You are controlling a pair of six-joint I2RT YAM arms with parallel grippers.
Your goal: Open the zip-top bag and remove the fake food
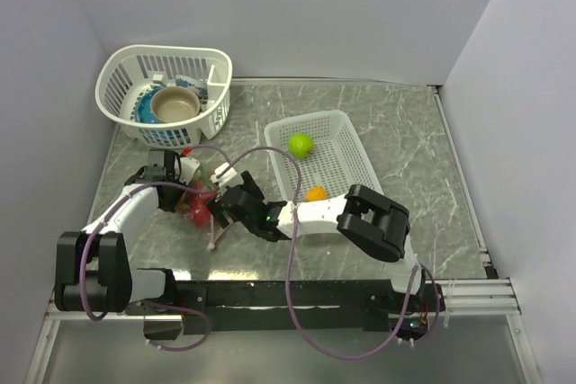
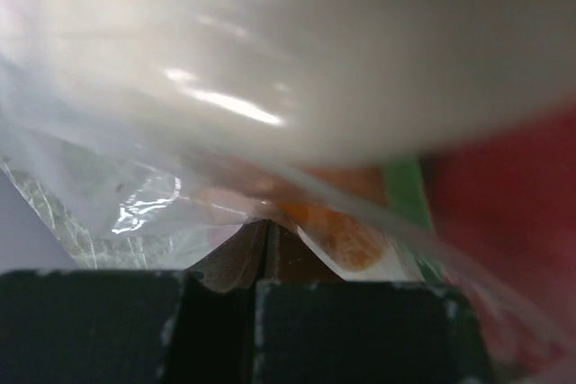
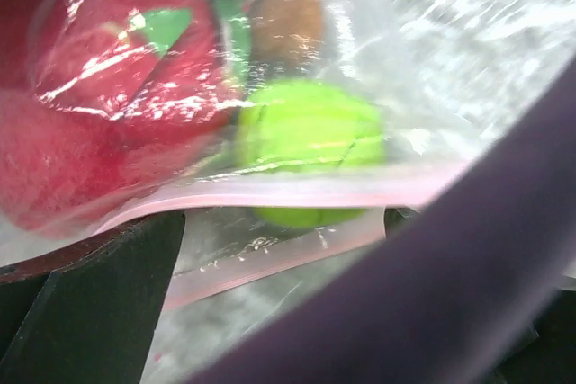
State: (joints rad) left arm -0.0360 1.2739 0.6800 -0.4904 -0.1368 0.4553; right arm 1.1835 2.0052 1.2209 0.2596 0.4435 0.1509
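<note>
The left gripper (image 2: 263, 260) is pinching the bag (image 1: 202, 202), lying on the table (image 1: 405, 159) with red and green food (image 3: 306, 128) inside, while the right gripper (image 1: 226, 210) is gaping open at its zip (image 3: 270, 193).

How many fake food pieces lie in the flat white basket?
2: a lime-green ball at the far end of the basket, an orange ball at its near end beside the right arm, which may hide others.

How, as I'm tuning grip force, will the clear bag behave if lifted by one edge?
Probably floppy: the bag wrinkles and drapes over the red piece and green ball. Likely to sag and shift, since the loose pieces inside could roll. Its shiny film may be slippery.
</note>
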